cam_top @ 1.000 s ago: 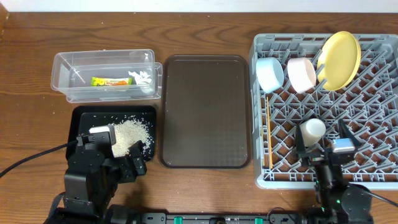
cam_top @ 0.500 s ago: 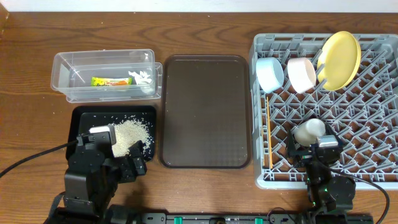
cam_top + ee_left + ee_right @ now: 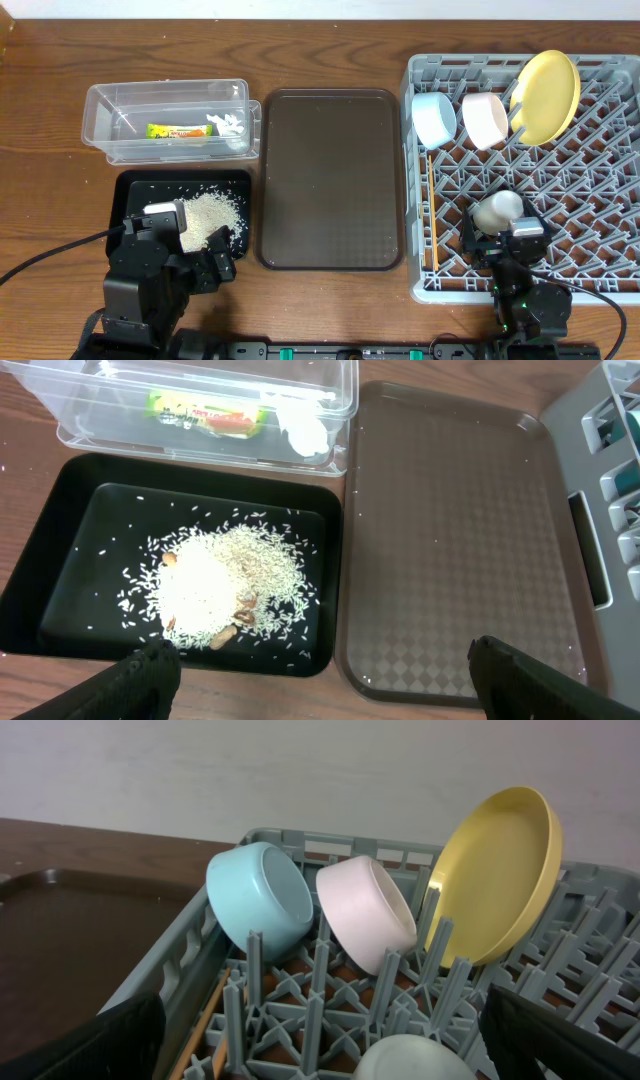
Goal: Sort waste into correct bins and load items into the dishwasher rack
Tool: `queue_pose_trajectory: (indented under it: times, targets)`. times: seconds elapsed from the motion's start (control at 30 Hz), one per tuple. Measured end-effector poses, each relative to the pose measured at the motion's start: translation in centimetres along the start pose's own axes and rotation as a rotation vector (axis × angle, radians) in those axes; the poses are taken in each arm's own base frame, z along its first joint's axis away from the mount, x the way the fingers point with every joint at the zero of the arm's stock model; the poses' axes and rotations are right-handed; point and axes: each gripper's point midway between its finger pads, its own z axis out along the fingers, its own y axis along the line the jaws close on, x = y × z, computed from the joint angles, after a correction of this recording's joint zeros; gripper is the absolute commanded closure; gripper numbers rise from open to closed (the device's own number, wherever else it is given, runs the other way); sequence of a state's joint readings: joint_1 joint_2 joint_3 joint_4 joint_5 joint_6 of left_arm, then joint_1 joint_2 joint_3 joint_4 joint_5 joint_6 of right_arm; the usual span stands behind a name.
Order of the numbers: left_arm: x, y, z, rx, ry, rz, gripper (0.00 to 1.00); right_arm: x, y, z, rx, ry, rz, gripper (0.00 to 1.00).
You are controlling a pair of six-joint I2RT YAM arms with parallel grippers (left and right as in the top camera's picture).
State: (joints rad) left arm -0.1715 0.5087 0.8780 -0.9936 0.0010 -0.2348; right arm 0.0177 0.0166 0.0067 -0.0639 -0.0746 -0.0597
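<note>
The grey dishwasher rack [image 3: 600, 275] holds the yellow plate [image 3: 545, 95], light-blue bowl [image 3: 433, 118], pinkish bowl [image 3: 485, 118], pale cup [image 3: 497, 209] and chopsticks [image 3: 433, 215]. My right gripper [image 3: 503, 232] is open just in front of the cup. In the right wrist view the cup [image 3: 415, 1062] lies low between the spread fingers [image 3: 330, 1055]. The clear tub [image 3: 100, 110] holds the wrapper [image 3: 178, 131] and tissue [image 3: 228, 124]. The black tray [image 3: 135, 185] holds the rice [image 3: 210, 215]. My left gripper [image 3: 185, 250] is open and empty at the black tray's front edge [image 3: 322, 678].
The brown serving tray [image 3: 330, 180] lies between the bins and the rack, with nothing on it. Upright grey pegs [image 3: 250, 980] stand around the cup. A few brown bits lie in the rice [image 3: 240, 622]. Both arm bases sit at the table's front edge.
My right gripper has moved down. The cup stays in the rack, shifted slightly left. The left arm has not moved.
</note>
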Motion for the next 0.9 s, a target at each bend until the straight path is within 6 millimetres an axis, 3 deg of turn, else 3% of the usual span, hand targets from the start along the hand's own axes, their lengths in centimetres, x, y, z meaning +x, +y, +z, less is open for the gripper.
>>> queue_pose_trajectory:
  times: [0.67, 0.9]
  targets:
    - [0.1, 0.0, 0.0, -0.002, 0.005, 0.000, 0.05, 0.0, 0.0, 0.0, 0.000, 0.000, 0.000, 0.01]
    - [-0.2, 1.5, 0.1, -0.038, -0.107, -0.052, 0.05, 0.0, 0.0, 0.0, 0.000, 0.000, 0.000, 0.01]
